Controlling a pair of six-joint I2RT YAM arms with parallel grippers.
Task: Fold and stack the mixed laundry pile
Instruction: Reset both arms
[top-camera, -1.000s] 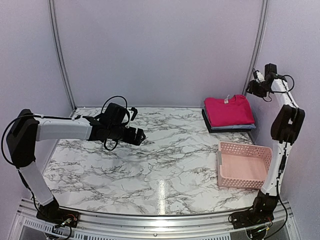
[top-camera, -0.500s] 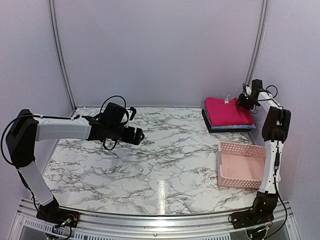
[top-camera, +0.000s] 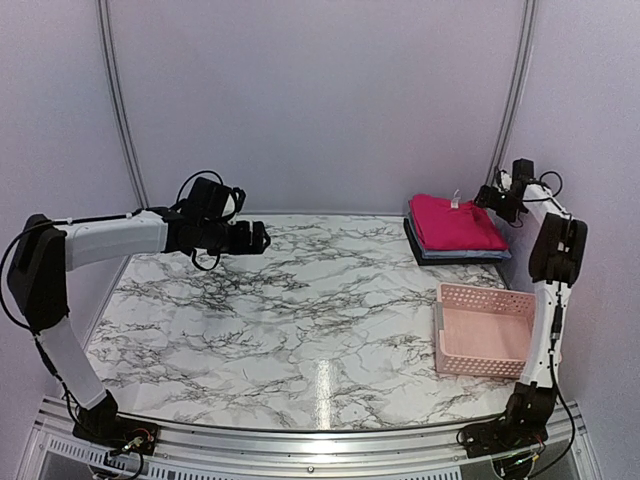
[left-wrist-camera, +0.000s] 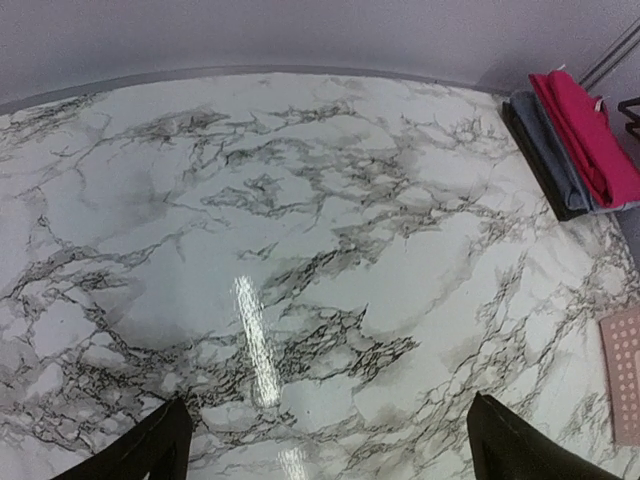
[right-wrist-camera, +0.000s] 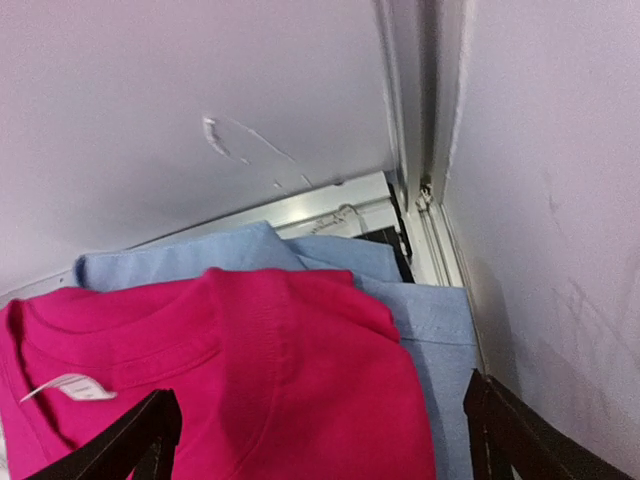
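The magenta-red garment (top-camera: 455, 222) lies folded on top of the folded light blue shirt (top-camera: 478, 256), stacked at the table's back right corner. The right wrist view shows the magenta collar (right-wrist-camera: 230, 370) close up, with the blue shirt (right-wrist-camera: 430, 330) sticking out behind and to the right. My right gripper (top-camera: 497, 198) hovers just above that back right corner of the stack. Its jaws (right-wrist-camera: 320, 432) are spread wide and grip nothing. My left gripper (top-camera: 257, 238) hangs open over bare marble at the back left, far from the stack (left-wrist-camera: 590, 130), its jaws (left-wrist-camera: 330, 440) holding nothing.
A dark flat tray (top-camera: 411, 240) lies under the stack. A pink lattice basket (top-camera: 487, 330) stands in front of it by the right arm. The marble table (top-camera: 320, 310) meets the wall and a metal corner post (right-wrist-camera: 420, 150) just behind the stack.
My right gripper came down to the stack's back corner and then opened wide. My left arm pulled back and to the left, still open.
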